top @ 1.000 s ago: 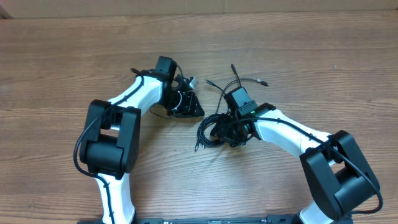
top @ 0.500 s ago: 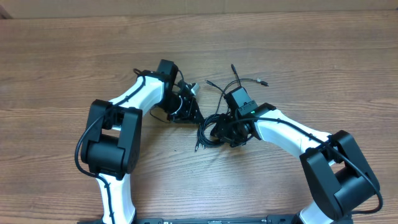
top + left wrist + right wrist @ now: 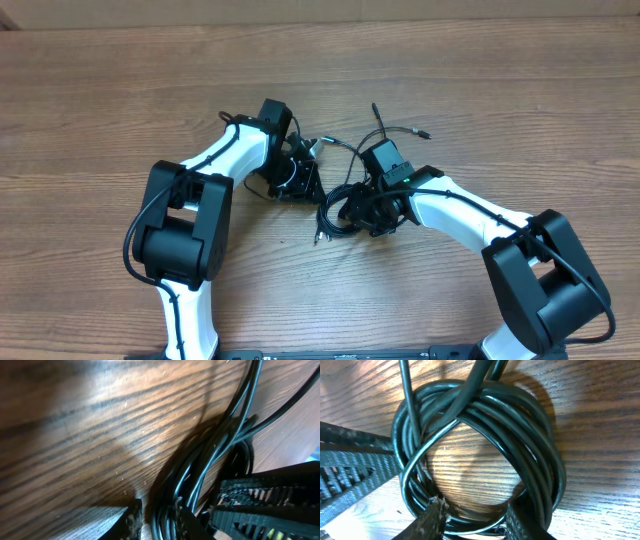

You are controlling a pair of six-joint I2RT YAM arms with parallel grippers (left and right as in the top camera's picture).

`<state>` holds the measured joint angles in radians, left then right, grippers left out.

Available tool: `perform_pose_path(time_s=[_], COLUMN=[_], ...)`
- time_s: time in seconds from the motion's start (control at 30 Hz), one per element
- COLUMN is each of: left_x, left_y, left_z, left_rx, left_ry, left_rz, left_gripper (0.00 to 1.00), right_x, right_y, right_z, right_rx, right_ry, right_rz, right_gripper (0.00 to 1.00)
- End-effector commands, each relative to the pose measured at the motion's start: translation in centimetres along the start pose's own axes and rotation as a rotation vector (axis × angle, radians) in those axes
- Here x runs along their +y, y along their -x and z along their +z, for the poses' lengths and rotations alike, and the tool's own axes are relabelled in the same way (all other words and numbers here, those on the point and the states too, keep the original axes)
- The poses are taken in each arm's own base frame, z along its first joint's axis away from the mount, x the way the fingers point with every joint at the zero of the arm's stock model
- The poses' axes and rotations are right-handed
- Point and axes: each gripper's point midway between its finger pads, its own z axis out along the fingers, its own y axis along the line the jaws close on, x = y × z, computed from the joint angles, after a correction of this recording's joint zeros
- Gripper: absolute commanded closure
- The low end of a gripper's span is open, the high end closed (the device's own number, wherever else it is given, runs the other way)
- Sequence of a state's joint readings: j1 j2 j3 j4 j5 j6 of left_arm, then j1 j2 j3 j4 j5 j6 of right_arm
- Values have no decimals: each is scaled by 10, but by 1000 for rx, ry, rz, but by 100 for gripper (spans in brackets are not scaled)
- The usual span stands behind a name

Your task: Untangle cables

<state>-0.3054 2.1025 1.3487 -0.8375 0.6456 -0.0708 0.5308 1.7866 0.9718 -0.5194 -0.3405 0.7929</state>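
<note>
My left claw (image 3: 305,182) has been sliding down the overhead frame over the last second. It is now reaching the cables (image 3: 332,212) bunched at the centre of the table (image 3: 100,100), so a two-sided pull is becoming possible. My right claw (image 3: 475,521) is sitting spread, straddling their lower loop. Whether my left claw is pinching strands or merely flanking them, I cannot tell, as its fingertips are cut off at the bottom edge.

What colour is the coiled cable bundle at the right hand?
The cables are glossy black all over, which shows best in the right wrist view.
</note>
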Motion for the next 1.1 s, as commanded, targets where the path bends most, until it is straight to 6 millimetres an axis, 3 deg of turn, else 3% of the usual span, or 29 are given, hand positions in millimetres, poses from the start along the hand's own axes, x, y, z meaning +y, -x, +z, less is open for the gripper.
perform_pose_path(time_s=[0.0, 0.17, 0.37, 0.43, 0.53, 0.7, 0.9, 1.07], left_x=[10, 14, 22, 29, 32, 28, 18, 24], left_y=[-12, -13, -12, -11, -12, -14, -20, -22], left_z=[11, 11, 11, 10, 10, 12, 21, 24], left_rx=[36, 39, 31, 28, 29, 33, 55, 53], left_ry=[37, 55, 105, 142, 159, 161, 172, 263], left_rz=[7, -5, -29, -43, -70, -114, -95, -126], left_gripper=[79, 82, 83, 82, 82, 81, 78, 78], right_x=[-22, -18, 5, 1, -20, -53, -57, -57], right_y=[-11, -11, 3, 7, 8, 4, 4, 6], right_z=[12, 3, -36, -45, -54, -48, -30, -29], right_rx=[31, 63, 71, 53, 31, 18, 9, 0], right_ry=[-68, -73, -125, -179, -301, -419, -378, -375], right_rz=[30, 19, -106, -108, -97, -97, -143, -179], right_gripper=[61, 55, 49, 46, 44, 42, 39, 39])
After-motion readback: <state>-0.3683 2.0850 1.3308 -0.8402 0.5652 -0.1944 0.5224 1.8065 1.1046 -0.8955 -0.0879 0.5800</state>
